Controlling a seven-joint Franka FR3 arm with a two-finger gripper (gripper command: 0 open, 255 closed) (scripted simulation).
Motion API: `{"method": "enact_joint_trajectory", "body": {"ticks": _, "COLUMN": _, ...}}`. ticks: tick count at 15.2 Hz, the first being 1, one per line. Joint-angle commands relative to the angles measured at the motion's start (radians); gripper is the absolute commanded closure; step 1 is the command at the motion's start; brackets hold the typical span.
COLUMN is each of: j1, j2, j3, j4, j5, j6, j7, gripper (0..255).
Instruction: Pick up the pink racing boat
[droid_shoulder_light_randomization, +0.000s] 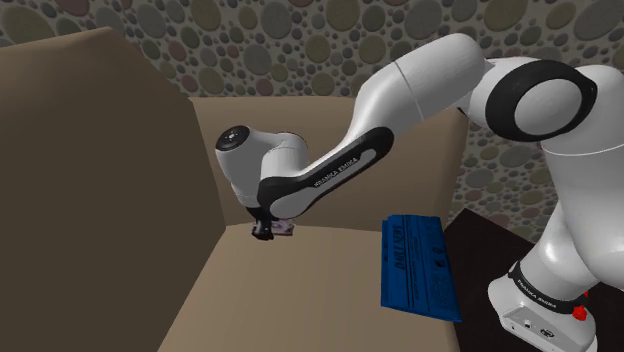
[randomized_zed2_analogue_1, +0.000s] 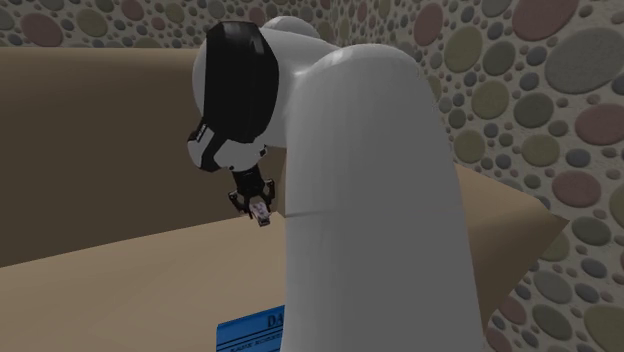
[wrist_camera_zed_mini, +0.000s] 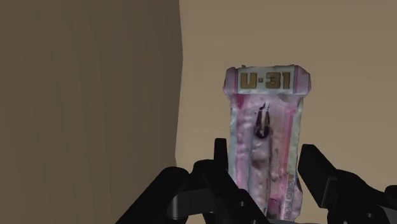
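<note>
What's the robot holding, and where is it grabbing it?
The pink boat, pinched by the end effector across its sides, at the end away from the U-31 lettering.

A flat blue box (droid_shoulder_light_randomization: 418, 268) lies on the tan surface (droid_shoulder_light_randomization: 300, 295), before a pebble-patterned wall (droid_shoulder_light_randomization: 300, 50).

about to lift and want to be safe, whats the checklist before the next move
1. Pink boat between the tool's fingers: ok.
2. Fingers touching both sides of the boat: ok, judging by the wrist view.
3. Boat off the tan surface: cannot tell.
4. Gap to the tan wall beside the tool: ok, close but apart.
5. Blue box out of the way: ok, it lies apart, nearer the stand.
</note>
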Motion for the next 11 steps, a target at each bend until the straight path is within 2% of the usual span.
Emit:
{"method": "enact_joint_trajectory", "body": {"ticks": 1, "j1": -0.003, "j2": -0.017, "j3": 0.005, "j4": 0.0, "j5": 0.007, "j6": -0.016, "j7": -0.006, "gripper": 255}}
{"method": "enact_joint_trajectory", "body": {"ticks": 11, "j1": -0.008, "j2": -0.065, "j3": 0.019, "j4": 0.036, "j5": 0.034, "j6": -0.095, "j7": -0.033, "gripper": 255}}
